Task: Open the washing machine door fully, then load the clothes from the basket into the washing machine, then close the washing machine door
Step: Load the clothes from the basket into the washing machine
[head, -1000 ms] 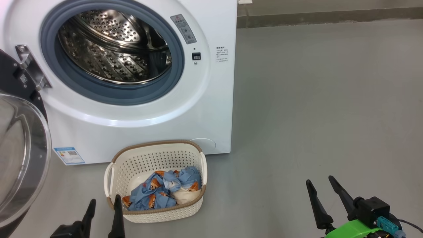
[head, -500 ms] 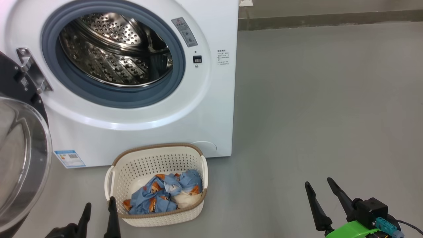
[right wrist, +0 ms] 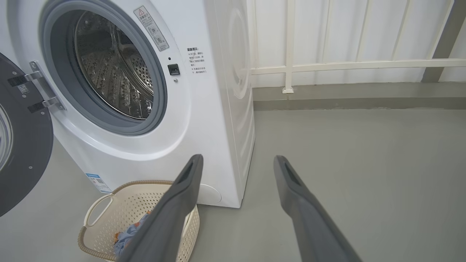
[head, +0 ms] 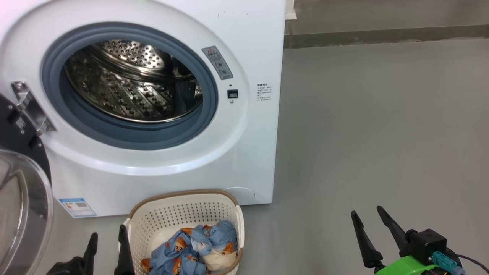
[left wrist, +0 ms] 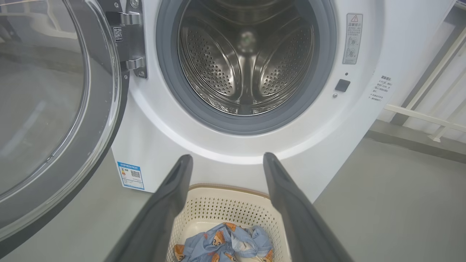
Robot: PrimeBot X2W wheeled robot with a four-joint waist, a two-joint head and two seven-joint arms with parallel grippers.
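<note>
The white washing machine (head: pixel 244 46) stands ahead with its steel drum (head: pixel 130 84) exposed. Its door (head: pixel 23 206) is swung wide to the left, glass bowl facing out; in the left wrist view the door (left wrist: pixel 47 109) is at the left. The cream basket (head: pixel 183 214) sits on the floor before the machine, holding the blue and cream clothes (head: pixel 191 248). My left gripper (head: pixel 107 238) hovers open just left of the basket; the basket (left wrist: pixel 225 207) lies between its fingers in the wrist view. My right gripper (head: pixel 366 217) hangs open over bare floor, far right of the basket (right wrist: pixel 109 222).
Grey floor (head: pixel 382 133) stretches to the right of the machine, ending at a wall base. A white railing (right wrist: pixel 327 65) runs along the wall behind the machine. A blue label sticker (head: pixel 78 206) is on the machine's lower left front.
The head camera has tilted up, so machine and basket sit lower in the picture. The left gripper has slid slightly left and down in the view. Both grippers stay open.
</note>
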